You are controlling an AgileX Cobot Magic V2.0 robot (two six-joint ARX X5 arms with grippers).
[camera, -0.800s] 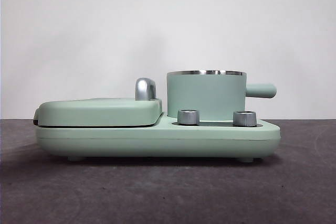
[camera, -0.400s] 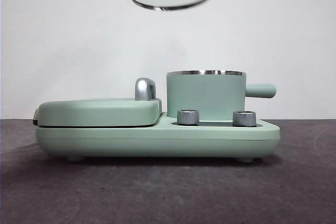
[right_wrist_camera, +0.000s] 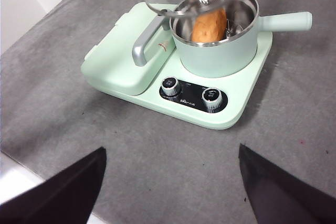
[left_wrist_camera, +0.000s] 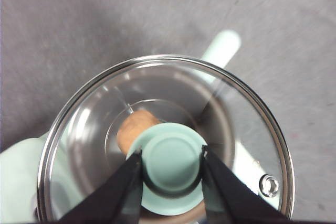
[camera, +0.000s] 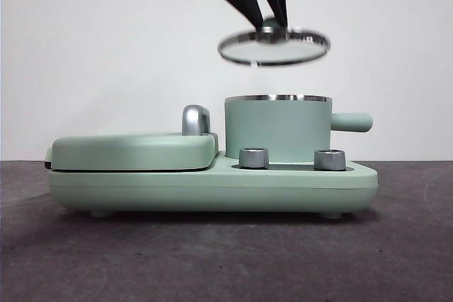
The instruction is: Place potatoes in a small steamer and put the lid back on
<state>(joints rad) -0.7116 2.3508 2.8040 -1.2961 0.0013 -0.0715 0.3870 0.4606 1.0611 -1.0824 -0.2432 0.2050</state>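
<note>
Lid [camera: 273, 46] lowered over steamer [camera: 278, 127], knob pinched by left hand [left_wrist_camera: 172, 162].

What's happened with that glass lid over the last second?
The lid, gripped at its knob by the left gripper, came down from the top of the front view and rightward, now hanging above the small steamer. The potato sits inside. The steamer hasn't moved.
</note>
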